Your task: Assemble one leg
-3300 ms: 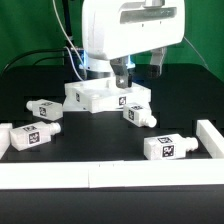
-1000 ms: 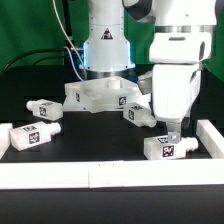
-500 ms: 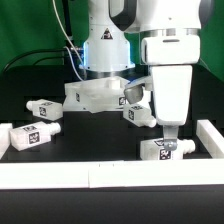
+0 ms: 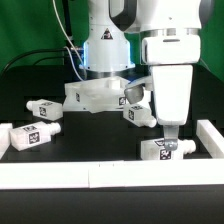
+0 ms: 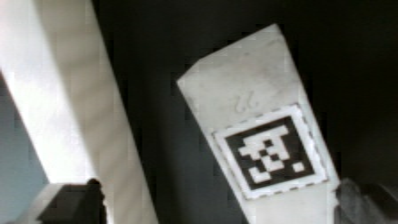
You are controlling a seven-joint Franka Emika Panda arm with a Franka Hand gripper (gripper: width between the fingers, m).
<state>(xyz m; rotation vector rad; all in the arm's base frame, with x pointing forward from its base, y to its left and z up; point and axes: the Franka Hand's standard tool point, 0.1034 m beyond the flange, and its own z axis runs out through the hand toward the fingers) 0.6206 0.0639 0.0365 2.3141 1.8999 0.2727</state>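
- Exterior view: shows the pincer (image 4: 170,143) low over the leg (image 4: 163,150), at the front of the table (image 4: 95,145) toward the exterior view's right, just inside the white rail (image 4: 60,176).
- Judged as an early stage: no grip made yet, with the lift, the carry to a corner hole and the seating of the peg all left.
- Also shows three other legs (image 4: 40,107) loose on the table and the square top (image 4: 98,97) behind them, with no leg visibly fitted.
- Presents the leg as a small white block lying flat, tag upward; peg end to the right.
- Wrist view: shows the leg (image 5: 249,110) between two dark fingertips (image 5: 71,202), jaws spread wide and the right tip up against the leg's side; pincer (image 5: 217,200) open, holding nothing.
- Shows the tag (image 5: 272,152) crisp on the white face, with the white rail (image 5: 54,100) alongside, apart from the leg.
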